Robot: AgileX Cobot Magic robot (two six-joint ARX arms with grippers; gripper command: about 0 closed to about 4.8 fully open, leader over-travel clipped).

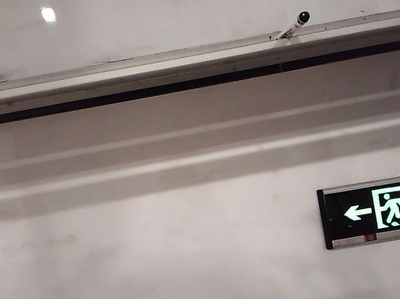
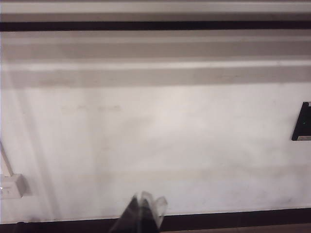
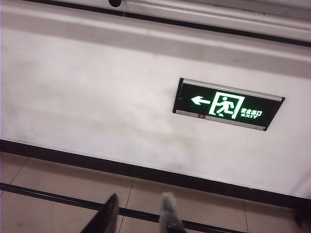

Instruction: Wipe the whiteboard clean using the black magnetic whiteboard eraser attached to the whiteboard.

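Observation:
The whiteboard (image 1: 176, 14) is the glossy panel along the top of the exterior view, mirroring two round lights, with a long silver ledge (image 1: 132, 72) under it. The black eraser is out of view in every frame. Neither gripper appears in the exterior view. In the left wrist view my left gripper (image 2: 143, 204) is a blurred dark wedge with its tips together, facing the matte white wall (image 2: 155, 136) with nothing in it. In the right wrist view my right gripper (image 3: 141, 195) stands open over the floor, its fingers apart and nothing between them.
A marker (image 1: 294, 25) with a black cap lies on the ledge at the right. A lit green exit sign (image 1: 388, 207) (image 3: 226, 104) hangs on the wall low at the right. A white socket box (image 2: 10, 186) sits low on the wall. A dark baseboard (image 3: 146, 172) meets the tiled floor (image 3: 58, 184).

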